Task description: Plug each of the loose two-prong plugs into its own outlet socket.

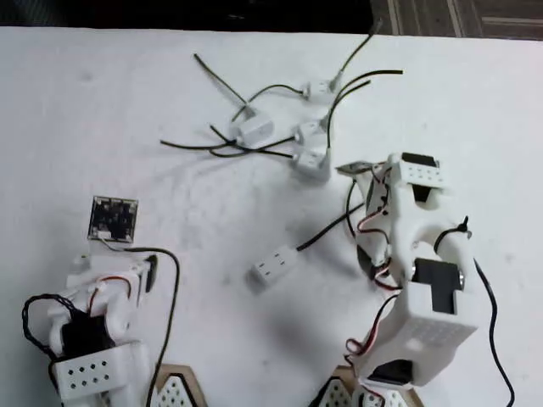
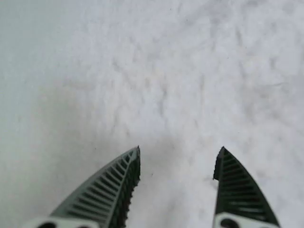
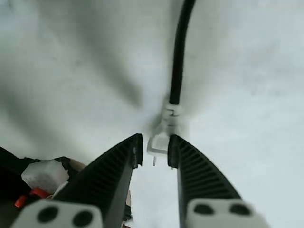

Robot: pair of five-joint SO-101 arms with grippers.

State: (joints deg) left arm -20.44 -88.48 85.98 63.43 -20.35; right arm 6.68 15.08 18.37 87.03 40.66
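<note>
Once it pinches the white two-prong plug [image 3: 158,145] firmly, the right claw [image 3: 155,137] should square both prongs to an outlet socket [image 1: 273,267] before pushing, while the left claw [image 2: 179,149] gapes apart, empty.

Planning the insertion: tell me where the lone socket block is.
High view: the socket block lies just left of the right arm, its cord running toward it.

table [image 1: 85,110]: white, a bit smudged | wood pieces [image 1: 174,390]: two, light brown, sat at the near edge | floor [image 1: 254,13]: dark, behind the far edge
</note>
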